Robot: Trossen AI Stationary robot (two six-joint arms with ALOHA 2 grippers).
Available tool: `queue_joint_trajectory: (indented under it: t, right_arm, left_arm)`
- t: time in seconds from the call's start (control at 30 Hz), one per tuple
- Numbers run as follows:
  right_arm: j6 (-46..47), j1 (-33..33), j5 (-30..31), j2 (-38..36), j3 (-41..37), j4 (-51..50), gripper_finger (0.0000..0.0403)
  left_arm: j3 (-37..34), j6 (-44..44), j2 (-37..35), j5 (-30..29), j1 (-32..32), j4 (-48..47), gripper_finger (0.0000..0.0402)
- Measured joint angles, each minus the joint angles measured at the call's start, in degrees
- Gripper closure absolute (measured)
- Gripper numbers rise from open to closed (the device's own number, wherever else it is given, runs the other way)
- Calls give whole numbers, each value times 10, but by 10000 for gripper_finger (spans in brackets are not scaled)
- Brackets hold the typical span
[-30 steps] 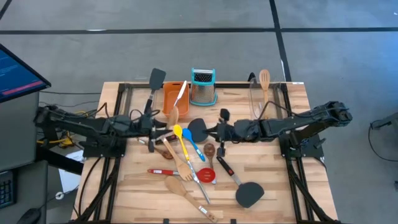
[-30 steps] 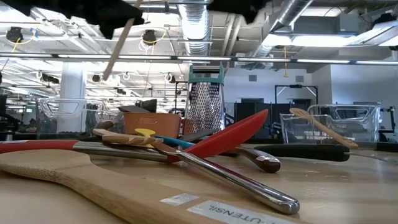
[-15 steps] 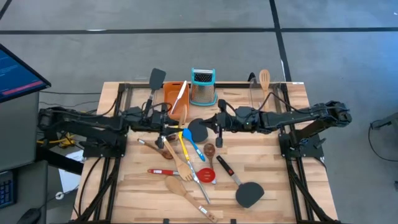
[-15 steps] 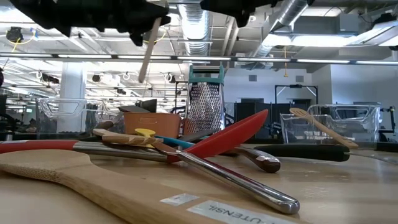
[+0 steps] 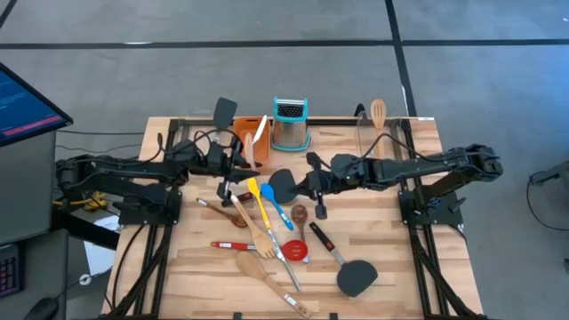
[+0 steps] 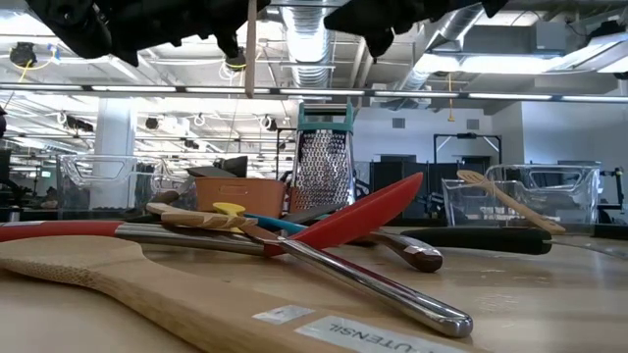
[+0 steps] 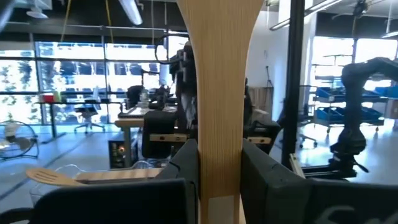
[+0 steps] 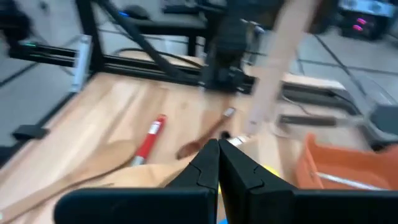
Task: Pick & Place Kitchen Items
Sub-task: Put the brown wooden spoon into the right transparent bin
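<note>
My left gripper [image 5: 240, 158] is shut on a wooden utensil [image 7: 217, 93] and holds it in the air beside the orange tray [image 5: 240, 135]. In the low view the utensil's handle [image 6: 251, 54] hangs straight down below the gripper. My right gripper [image 5: 311, 180] hovers shut with nothing in it above the table's middle, near a black spoon [image 5: 283, 184]. Several more utensils [image 5: 267, 227] lie in a loose pile on the table. A white spatula [image 5: 260, 132] lies in the tray. My left gripper pinches the wooden utensil's flat handle [image 7: 219, 163] between its two fingers [image 7: 185, 171], at the narrow part below where the wood widens. The fingers come roughly level from the table's left and lie across the handle. The utensil stands upright, lifted clear of the table.
A steel box grater [image 5: 291, 124] stands right of the tray. Clear bins at the back hold a black turner [image 5: 223, 113] and a wooden slotted spatula [image 5: 379, 116]. A black turner [image 5: 356, 277] and a wooden spoon [image 5: 253, 267] lie near the front edge.
My left gripper has carried the wooden utensil toward the far edge and the orange tray, turning as it went. The utensil's handle has swung from slanting to upright. Both grippers have stayed shut.
</note>
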Motion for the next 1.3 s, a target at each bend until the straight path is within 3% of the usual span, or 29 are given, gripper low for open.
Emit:
queue_joint_trajectory:
  t: [0.1, 0.33, 0.5, 0.67, 0.8, 0.9, 1.03, 1.17, 1.3]
  right_arm:
    - [-1, -9, -13, 1, 0, 16, 402]
    - [32, -30, -12, 71, 1, 164, 402]
    - [36, -26, -8, 115, 0, 181, 402]
    - [42, -2, 89, 142, 0, 225, 402]
    - [42, 28, 254, 151, 0, 278, 402]
    - [35, 46, 349, 150, 0, 309, 402]
    - [12, 55, 366, 150, 0, 327, 403]
    - [12, 54, 364, 150, 0, 326, 403]
    - [12, 54, 365, 150, 0, 322, 403]
  left_arm:
    - [0, -2, 0, 2, 0, 0, 365]
    - [0, -1, 0, 2, -1, 1, 364]
    - [0, -1, 0, 1, -1, 2, 363]
    - [0, 1, 0, -19, -1, 1, 364]
    - [0, 8, 0, -71, -1, 2, 364]
    - [0, 20, 10, -147, -8, 3, 364]
    - [0, 33, 43, -216, -19, 31, 365]
    - [1, 31, 91, -219, -30, 108, 364]
    - [22, 31, 125, -221, -32, 125, 365]
